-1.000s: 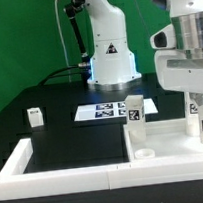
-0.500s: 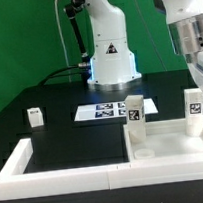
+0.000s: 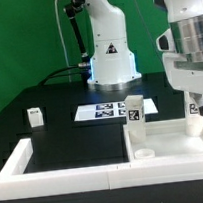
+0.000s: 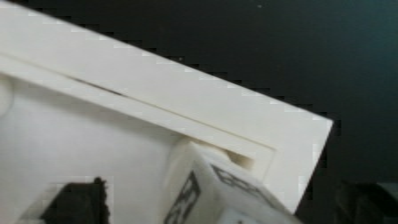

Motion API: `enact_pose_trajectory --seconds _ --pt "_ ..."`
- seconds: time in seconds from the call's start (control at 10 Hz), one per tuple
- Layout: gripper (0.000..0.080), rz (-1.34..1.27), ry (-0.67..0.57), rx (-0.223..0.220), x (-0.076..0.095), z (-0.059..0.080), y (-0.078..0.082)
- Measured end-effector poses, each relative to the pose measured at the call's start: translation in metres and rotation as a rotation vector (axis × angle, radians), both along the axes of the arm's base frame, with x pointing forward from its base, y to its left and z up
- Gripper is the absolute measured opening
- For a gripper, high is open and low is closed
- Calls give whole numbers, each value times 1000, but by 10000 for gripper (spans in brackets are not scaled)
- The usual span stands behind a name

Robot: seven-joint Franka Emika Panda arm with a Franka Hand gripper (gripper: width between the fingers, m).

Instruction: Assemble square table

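Observation:
The square table's white panel lies at the exterior view's right, against the white border wall. One tagged white leg stands upright on its back left corner. A second leg stands upright near the panel's right side. My gripper hangs over that second leg. In the wrist view the dark fingers stand either side of it, open, with a gap showing on one side. A third leg lies loose on the black table at the left.
The L-shaped white border wall runs along the front and left. The marker board lies flat at mid table. The robot's white base stands behind it before a green backdrop. A small round boss sits on the panel's front left corner.
Half a second ago the hand had turned. It has since opened over the right-hand leg. The legs and the panel have stayed put.

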State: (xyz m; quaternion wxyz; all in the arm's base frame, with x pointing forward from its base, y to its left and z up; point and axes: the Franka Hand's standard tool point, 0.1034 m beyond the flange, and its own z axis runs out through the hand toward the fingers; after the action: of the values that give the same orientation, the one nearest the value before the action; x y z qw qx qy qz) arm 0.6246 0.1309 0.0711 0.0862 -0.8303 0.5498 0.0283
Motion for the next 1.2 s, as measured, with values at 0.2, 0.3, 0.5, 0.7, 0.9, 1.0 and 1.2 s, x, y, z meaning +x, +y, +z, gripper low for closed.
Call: enact_pose_trajectory --seconds 0.2,0.3,0.5,0.7,0.9,1.0,1.2 --pt "647 126 -27 -8 1 -1 -1" --pt "649 212 -42 -13 1 -1 -1" --pt "649 513 -84 -58 4 2 -5" --pt "649 642 -131 -90 8 2 -5" --pt "502 596 -122 -86 7 1 -6" --pt "364 547 -110 -83 6 1 -7" --pt "295 407 -77 -76 3 -2 -10"
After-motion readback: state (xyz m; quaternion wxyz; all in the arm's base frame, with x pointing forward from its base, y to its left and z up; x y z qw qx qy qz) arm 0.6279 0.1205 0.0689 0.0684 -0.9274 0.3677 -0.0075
